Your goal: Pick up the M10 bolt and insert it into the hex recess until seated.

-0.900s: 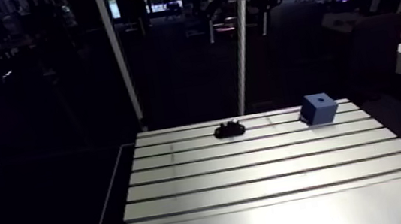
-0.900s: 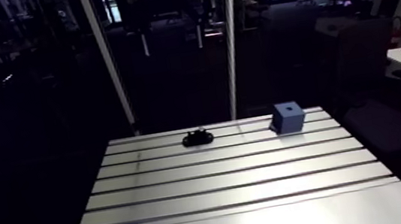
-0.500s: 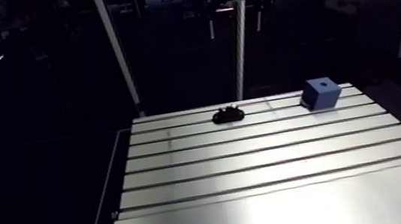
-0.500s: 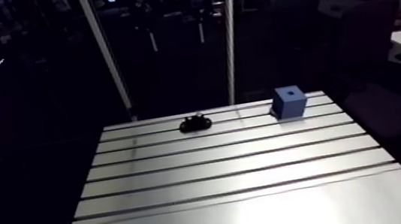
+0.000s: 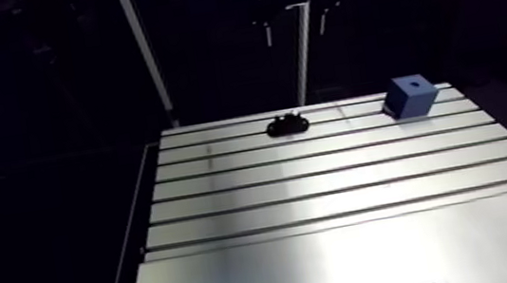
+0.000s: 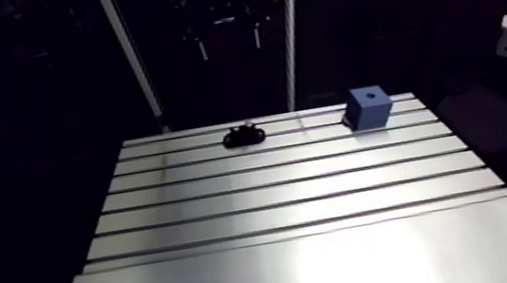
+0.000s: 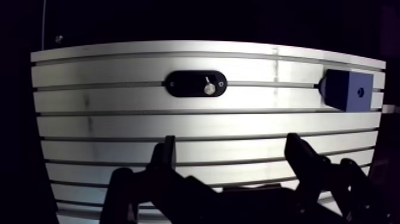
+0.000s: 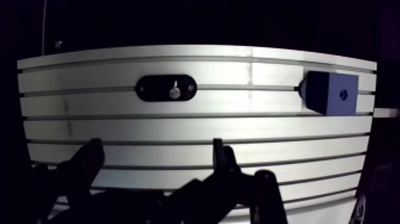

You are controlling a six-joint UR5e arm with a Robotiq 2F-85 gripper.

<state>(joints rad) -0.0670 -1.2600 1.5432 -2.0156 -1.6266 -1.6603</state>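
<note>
Dim surroundings frame a brushed, slotted aluminium table, whose long parallel grooves are crossed by soft reflections. Twelve o'clock is taken as straight ahead of the two-fingered gripper. Near the table's far edge, at about eleven o'clock, a flat black oval holder is seen. The small silvery bolt is stood upright in it, presumably so that it is presented clear of the table surface for a grasp from above. At about two o'clock, well apart from the holder along the same far strip, a matte blue cube-shaped block is placed. A small dark recess is shown in its upper face, though a hexagonal outline cannot be made out. The block appears to be set flat so that the opening is faced upward for a vertical insertion. The dark fingers are spread wide with nothing between them, well short of both objects. The bolt is judged not yet picked up, so the approach is the step in hand.
</note>
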